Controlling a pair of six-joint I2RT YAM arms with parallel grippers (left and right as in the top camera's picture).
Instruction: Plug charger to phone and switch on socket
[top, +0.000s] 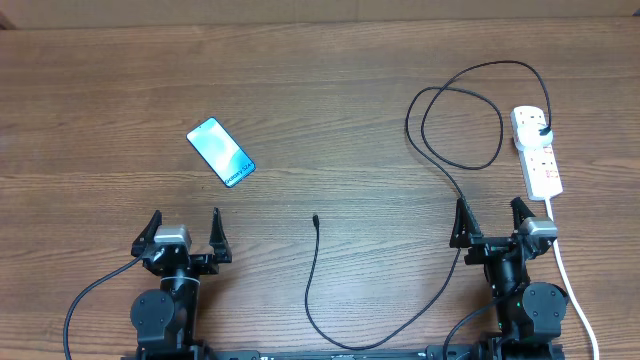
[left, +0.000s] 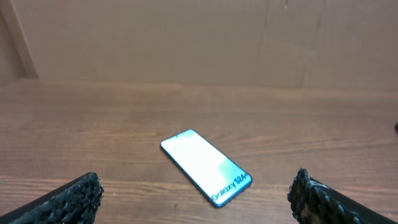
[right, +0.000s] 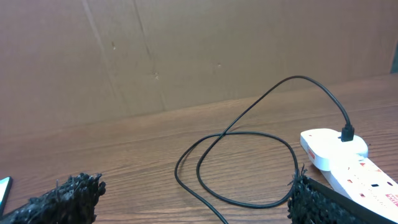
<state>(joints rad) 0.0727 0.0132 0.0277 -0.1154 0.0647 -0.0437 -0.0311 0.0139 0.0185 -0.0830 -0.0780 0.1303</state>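
The phone (top: 221, 152) lies flat on the table at the left, cyan screen up, and shows in the left wrist view (left: 206, 166). The charger cable (top: 460, 110) loops at the right. Its black plug (top: 544, 131) sits in the white socket strip (top: 537, 150), and its small tip (top: 315, 219) lies loose mid-table. The loop (right: 249, 162) and strip (right: 339, 155) show in the right wrist view. My left gripper (top: 186, 232) is open and empty, nearer than the phone. My right gripper (top: 491, 220) is open and empty over the cable.
The strip's white cord (top: 575, 290) runs toward the front edge at the right. The cable's slack curves along the front of the table (top: 340, 335). A brown cardboard wall (right: 186, 50) stands behind the table.
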